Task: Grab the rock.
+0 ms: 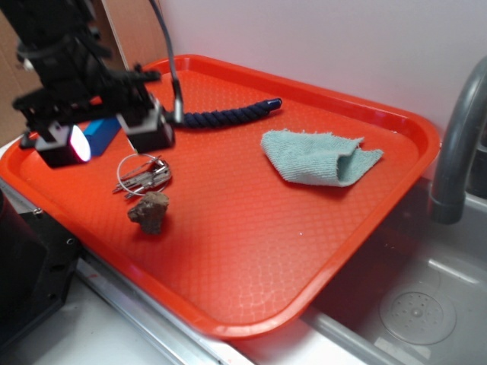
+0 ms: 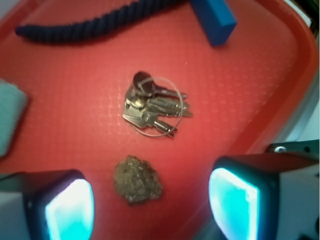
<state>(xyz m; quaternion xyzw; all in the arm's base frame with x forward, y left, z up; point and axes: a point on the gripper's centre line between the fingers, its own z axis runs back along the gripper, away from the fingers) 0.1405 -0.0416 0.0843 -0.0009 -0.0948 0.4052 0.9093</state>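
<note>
A large orange-red plastic tray with a textured surface [image 1: 251, 251] is seen resting beside a grey metal sink [image 1: 426, 304], with a dark grey tap spout [image 1: 456, 152] rising at the tray's three o'clock edge. The black robot gripper with two glowing pads [image 1: 106, 142] is held above the tray's nine o'clock area, its fingers spread well apart with nothing between them. In the wrist view the gripper [image 2: 150, 205] is framed by its two lit pads [image 2: 70, 210] at the bottom corners, and the small lumpy brown-grey rock [image 2: 137, 180] is seen lying on the tray between them, untouched by either.

In the exterior view the rock [image 1: 149, 212] lies at about seven o'clock on the tray, just beside a bunch of silver keys on a wire ring [image 1: 142, 176], which sits at its twelve o'clock; the two appear slightly apart. A blue rectangular block [image 1: 101, 131] is partly hidden behind the gripper. A dark navy twisted rope [image 1: 228, 113] is stretched along the tray's twelve o'clock side, and a crumpled pale teal cloth [image 1: 318, 157] is laid at about two o'clock, well apart from the rock.
</note>
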